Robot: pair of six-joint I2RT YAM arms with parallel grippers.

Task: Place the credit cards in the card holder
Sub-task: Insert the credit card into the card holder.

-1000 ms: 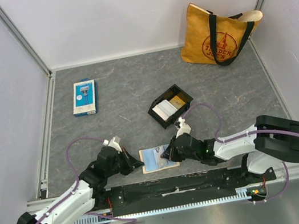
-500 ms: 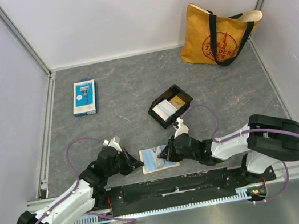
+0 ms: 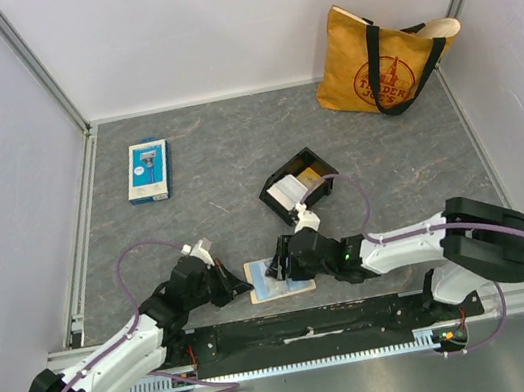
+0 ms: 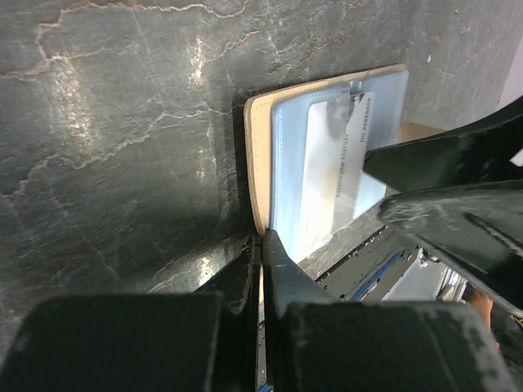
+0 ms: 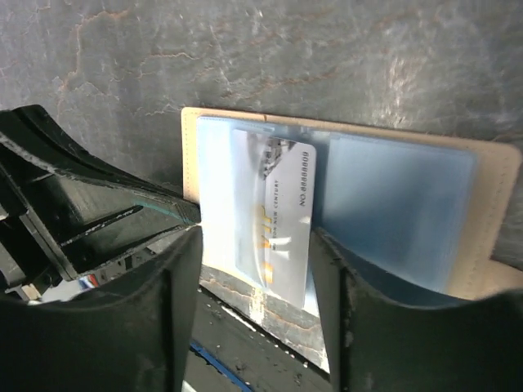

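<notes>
The tan card holder (image 3: 279, 279) lies open near the table's front edge, its clear blue pockets up. My left gripper (image 3: 241, 283) is shut on its left edge, seen pinched between the jaws in the left wrist view (image 4: 263, 245). A white credit card (image 5: 279, 214) sits partly in a pocket, its near end sticking out. My right gripper (image 5: 257, 273) is open right over the card holder (image 5: 392, 204), one finger on each side of that card, apart from it. More credit cards (image 3: 287, 192) lie in the black tray (image 3: 283, 168).
A blue-and-white retail package (image 3: 148, 170) lies at the back left. A yellow tote bag (image 3: 382, 58) leans in the back right corner. The black tray stands just behind my right wrist. The metal rail runs along the front edge right below the holder.
My right gripper has opened and let go of the white card, which stays in the pocket. The right arm has shifted left over the holder. The left arm has not moved.
</notes>
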